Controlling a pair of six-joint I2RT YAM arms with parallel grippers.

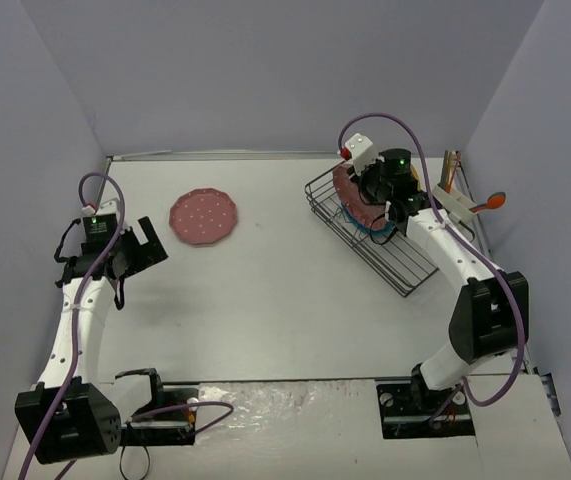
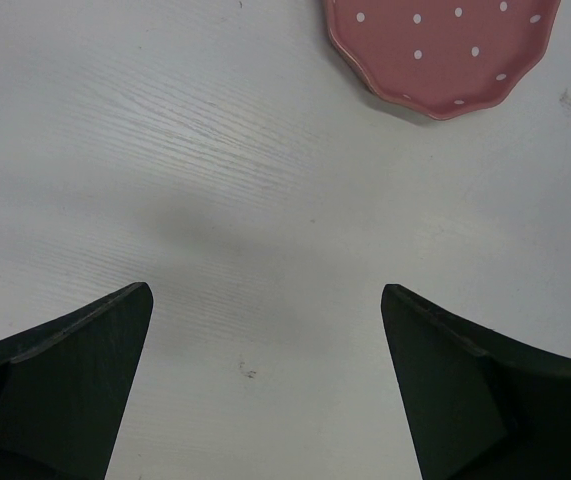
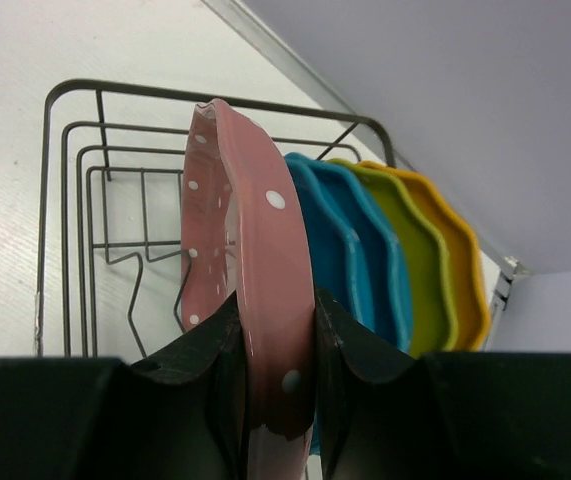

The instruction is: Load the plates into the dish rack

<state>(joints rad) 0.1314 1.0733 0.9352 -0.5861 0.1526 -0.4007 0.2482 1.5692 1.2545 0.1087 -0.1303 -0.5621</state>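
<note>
Right end effector (image 3: 275, 345) pinches pink plate (image 3: 250, 260) upright over dish rack (image 3: 85, 170), beside blue plates (image 3: 350, 250).

**Pink Dots, Bright Rims, Dark Wire**

The loose plate (image 1: 204, 216) is pink with white dots against the whitish worktop (image 1: 265, 300). The gripped plate (image 3: 265, 230) is pink and white-dotted too. Others: two blue plates (image 3: 350, 260), a yellow-green plate (image 3: 425, 280), an orange plate (image 3: 465, 290). The dish rack (image 1: 400, 260) is dark wire.
</note>
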